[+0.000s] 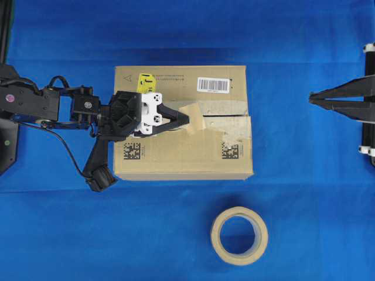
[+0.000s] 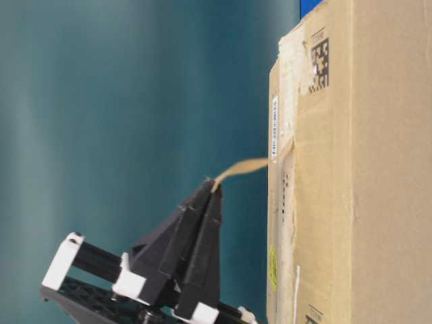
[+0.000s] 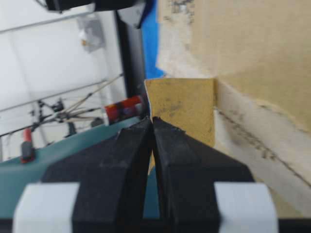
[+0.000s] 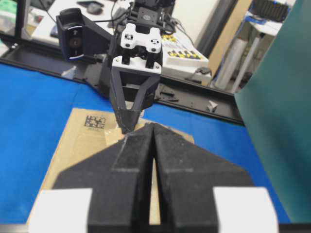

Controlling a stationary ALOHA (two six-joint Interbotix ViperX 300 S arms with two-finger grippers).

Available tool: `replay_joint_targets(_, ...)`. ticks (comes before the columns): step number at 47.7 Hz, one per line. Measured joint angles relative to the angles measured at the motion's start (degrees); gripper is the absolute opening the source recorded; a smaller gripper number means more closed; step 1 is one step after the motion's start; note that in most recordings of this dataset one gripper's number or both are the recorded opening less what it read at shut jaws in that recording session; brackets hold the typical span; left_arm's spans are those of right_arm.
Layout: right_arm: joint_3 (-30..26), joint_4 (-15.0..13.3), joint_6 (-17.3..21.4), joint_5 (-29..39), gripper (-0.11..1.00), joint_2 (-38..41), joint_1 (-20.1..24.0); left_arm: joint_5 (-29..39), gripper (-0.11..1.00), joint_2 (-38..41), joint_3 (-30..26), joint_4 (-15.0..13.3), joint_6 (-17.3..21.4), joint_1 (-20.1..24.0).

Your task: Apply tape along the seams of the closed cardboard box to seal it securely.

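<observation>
Above the cardboard box [image 1: 183,120], the left gripper [image 1: 186,118] pinches the tape [image 1: 196,114] over the seams [image 1: 225,116], while the right gripper [image 1: 312,98], clenched empty, waits far right.

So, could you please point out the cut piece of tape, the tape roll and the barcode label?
tape [image 1: 195,115], overhead view, its flat middle.
tape roll [image 1: 218,243], overhead view, left side of ring.
barcode label [image 1: 212,85], overhead view, its centre.
</observation>
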Motion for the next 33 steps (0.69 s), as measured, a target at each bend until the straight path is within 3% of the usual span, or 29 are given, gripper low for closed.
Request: replay_joint_targets(33, 0.1, -0.2, 0.0, -0.1, 0.0, 2.2, 0.0, 14.2, 0.02, 0.0, -0.5, -0.1, -0.2, 1.2)
